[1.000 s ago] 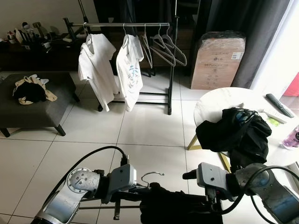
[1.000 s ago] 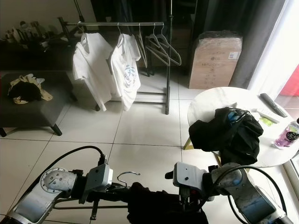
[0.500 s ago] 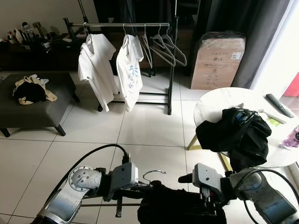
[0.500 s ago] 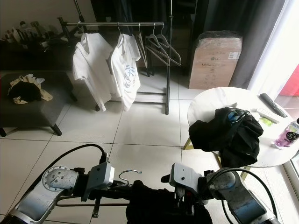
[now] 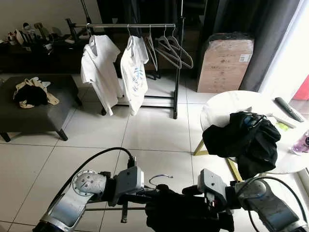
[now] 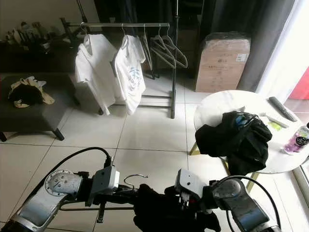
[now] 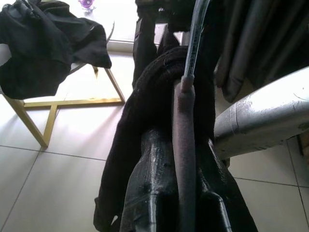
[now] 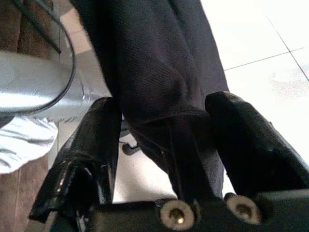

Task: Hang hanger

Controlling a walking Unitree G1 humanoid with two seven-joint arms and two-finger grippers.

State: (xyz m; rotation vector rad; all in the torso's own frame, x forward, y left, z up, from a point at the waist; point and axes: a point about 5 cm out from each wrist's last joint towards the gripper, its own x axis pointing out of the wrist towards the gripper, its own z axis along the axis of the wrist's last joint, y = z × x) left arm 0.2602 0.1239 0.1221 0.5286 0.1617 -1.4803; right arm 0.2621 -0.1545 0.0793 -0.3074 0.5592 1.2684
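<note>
the left gripper [image 7: 166,193] has its jaws pinched on the grey padded bar of a metal-hooked clothes hanger [image 5: 161,179] held low in front of the robot, over the white tiled floor [image 5: 145,130]. the right gripper [image 8: 169,145] has its jaws spread around the black knitted garment [image 6: 164,212] draped on that hanger. beyond stand a black clothes rail [image 5: 130,25] with two white t-shirts [image 5: 99,67] and a round white tabletop [image 5: 227,104] heaped with dark clothes [image 5: 244,137].
</note>
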